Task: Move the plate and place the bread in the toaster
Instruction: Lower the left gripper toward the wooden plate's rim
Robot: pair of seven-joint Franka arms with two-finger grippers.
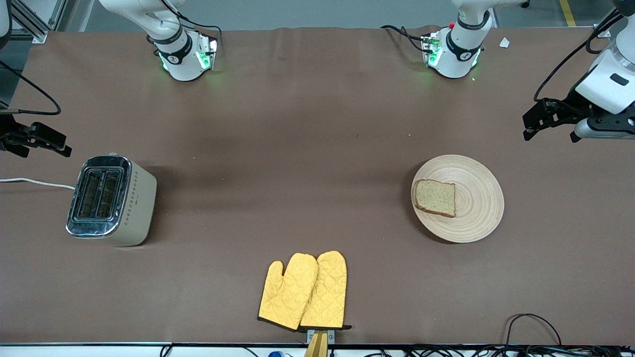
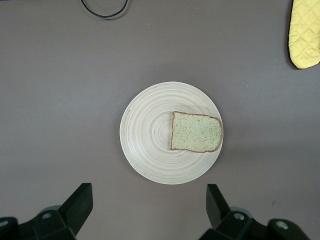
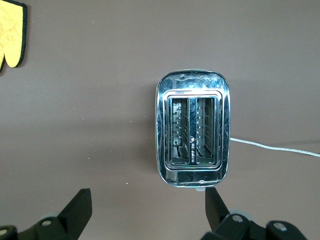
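The round beige wooden plate lies toward the left arm's end of the table. The bread slice rests on it, on the part toward the right arm's end. Both show in the left wrist view: plate, bread. My left gripper hangs open and empty above the table beside the plate. The cream and chrome toaster stands toward the right arm's end with both slots empty. My right gripper hangs open and empty above the table beside the toaster.
Two yellow oven mitts lie at the table's edge nearest the front camera, midway between toaster and plate. The toaster's white cord runs off the right arm's end. Black cables loop at the near edge, below the plate.
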